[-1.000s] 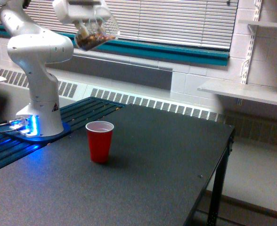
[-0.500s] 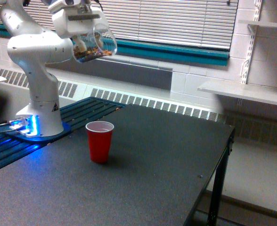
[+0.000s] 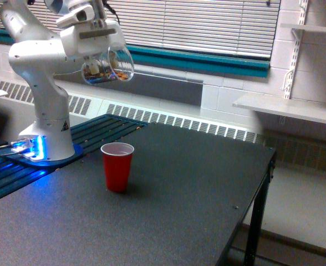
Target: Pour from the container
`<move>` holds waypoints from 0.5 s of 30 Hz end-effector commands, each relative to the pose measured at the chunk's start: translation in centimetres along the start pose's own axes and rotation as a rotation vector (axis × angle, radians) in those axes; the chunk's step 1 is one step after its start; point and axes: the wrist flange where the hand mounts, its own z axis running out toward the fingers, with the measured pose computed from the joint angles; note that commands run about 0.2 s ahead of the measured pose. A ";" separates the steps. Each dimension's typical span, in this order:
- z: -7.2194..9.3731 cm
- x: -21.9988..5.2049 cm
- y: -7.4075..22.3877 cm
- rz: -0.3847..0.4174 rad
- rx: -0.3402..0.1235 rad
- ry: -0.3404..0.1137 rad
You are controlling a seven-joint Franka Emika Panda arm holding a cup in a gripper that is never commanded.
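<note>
The container (image 3: 108, 65) is a small clear plastic cup with brown bits inside, held tipped on its side, mouth toward the exterior view's right. My gripper (image 3: 96, 51) is shut on the container, high above the table. A red cup (image 3: 117, 166) with a white inside stands upright on the dark table (image 3: 168, 210), well below the container and a little to the exterior view's right of it. Nothing is visibly falling from the container.
The white arm base (image 3: 47, 130) stands at the table's left on a blue-lit plate (image 3: 32, 155). Window blinds (image 3: 207, 25) and a radiator grille (image 3: 179, 122) run behind. A white shelf (image 3: 288, 108) sits at the right. The table's right edge (image 3: 257, 194) drops off.
The gripper has come down and slightly left with the container, which has tipped further toward horizontal. The red cup has not moved.
</note>
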 end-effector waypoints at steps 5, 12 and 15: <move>2.8 -1.3 1.6 -0.011 -0.059 -0.080; 3.4 -1.3 2.0 -0.005 -0.079 -0.108; 3.6 -1.2 2.2 -0.005 -0.083 -0.119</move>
